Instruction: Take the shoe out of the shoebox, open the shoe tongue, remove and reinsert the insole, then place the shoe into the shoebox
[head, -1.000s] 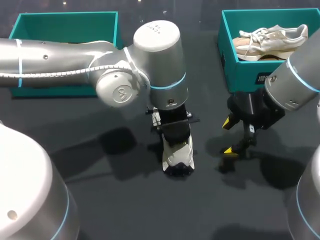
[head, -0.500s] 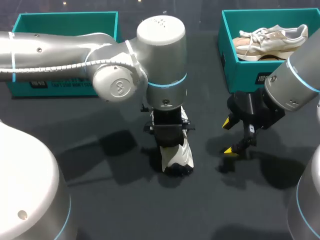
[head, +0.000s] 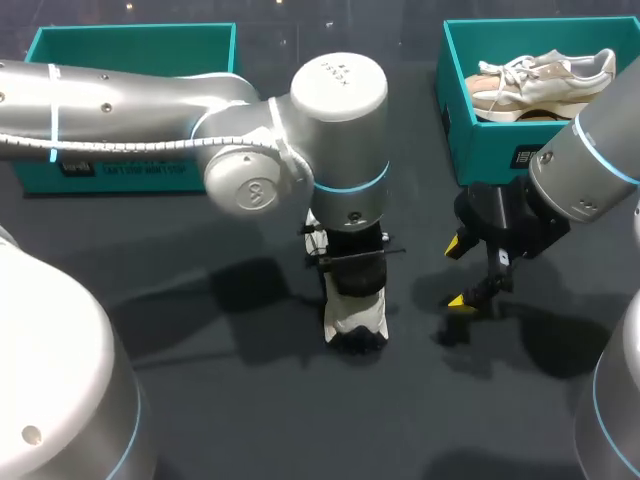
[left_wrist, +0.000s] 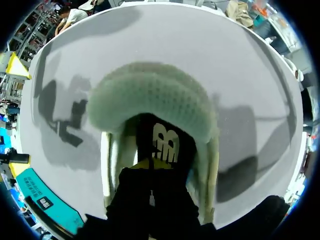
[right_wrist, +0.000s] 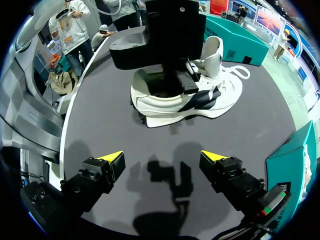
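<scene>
The left arm's wrist has slid rightward; the white shoe (head: 357, 318) beneath it has kept its place mid-surface.
The surface (head: 200, 400) is dark and matte, with a teal cardboard shoebox (head: 480, 140) at its far right holding a beige laced shoe (head: 545, 82). The white shoe is smooth, black-trimmed and has a padded mesh collar. The left gripper (left_wrist: 151, 164) is sunk in its opening; its jaws are shut. The right gripper (right_wrist: 165, 159) hovers released just beside it.
</scene>
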